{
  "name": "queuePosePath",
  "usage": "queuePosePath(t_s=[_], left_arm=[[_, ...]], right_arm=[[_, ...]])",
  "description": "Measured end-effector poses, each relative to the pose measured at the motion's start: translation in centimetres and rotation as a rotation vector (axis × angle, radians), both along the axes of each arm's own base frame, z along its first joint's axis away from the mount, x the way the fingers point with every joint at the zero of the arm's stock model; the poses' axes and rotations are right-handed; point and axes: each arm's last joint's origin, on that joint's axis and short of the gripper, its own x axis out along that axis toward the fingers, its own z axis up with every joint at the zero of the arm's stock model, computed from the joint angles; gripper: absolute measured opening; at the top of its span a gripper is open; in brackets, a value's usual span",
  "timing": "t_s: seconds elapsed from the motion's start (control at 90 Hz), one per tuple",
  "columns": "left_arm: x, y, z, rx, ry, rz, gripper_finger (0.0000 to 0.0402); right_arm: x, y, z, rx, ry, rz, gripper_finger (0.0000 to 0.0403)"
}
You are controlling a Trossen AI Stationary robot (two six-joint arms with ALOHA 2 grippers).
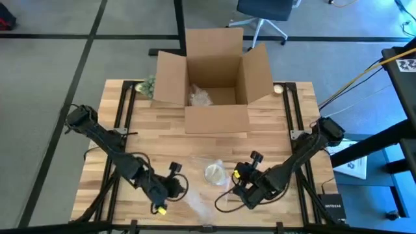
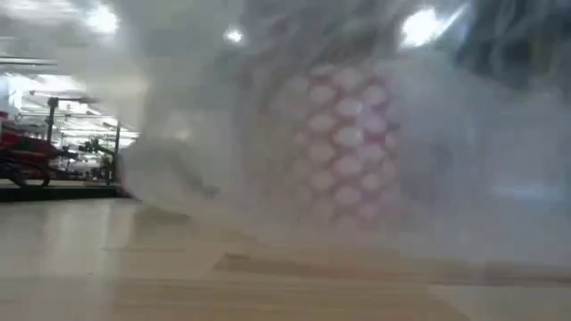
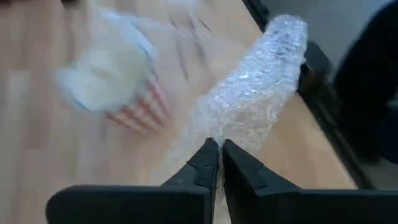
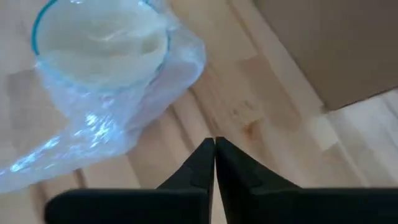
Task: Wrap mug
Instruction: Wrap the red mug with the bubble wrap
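Mid-wrap: left gripper [image 3: 214, 152] fingers clenched on bubble wrap [image 3: 249, 93] beside mug [image 1: 214, 173] — near front tabletop [image 1: 273, 130] edge. Right gripper [image 4: 213, 152] fingers pinched empty. Next — probably folding wrap over mug.

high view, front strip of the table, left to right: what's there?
left gripper -> bubble wrap -> mug -> right gripper. The wrap also spreads under and around the mug, so those two overlap in part.

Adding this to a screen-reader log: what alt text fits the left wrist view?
The left gripper has its dark fingers shut on a sheet of clear bubble wrap above a wooden table. Beside it stands a blurred red-and-white striped mug.
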Motion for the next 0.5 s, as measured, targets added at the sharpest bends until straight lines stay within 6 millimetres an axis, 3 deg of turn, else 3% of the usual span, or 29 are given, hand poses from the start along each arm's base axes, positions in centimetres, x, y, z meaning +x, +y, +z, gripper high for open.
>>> queuePosePath(t_s=[0.256, 0.5], left_arm=[[4.9, 4.6, 1.0, 0.058, -0.199, 0.032, 0.0], [8.0, 8.2, -0.7, 0.045, -0.205, 0.051, 0.0]], right_arm=[[0.4, -0.9, 1.0, -0.056, -0.007, 0.021, 0.0001], [0.8, -0.9, 5.3, -0.077, -0.011, 0.054, 0.0001]])
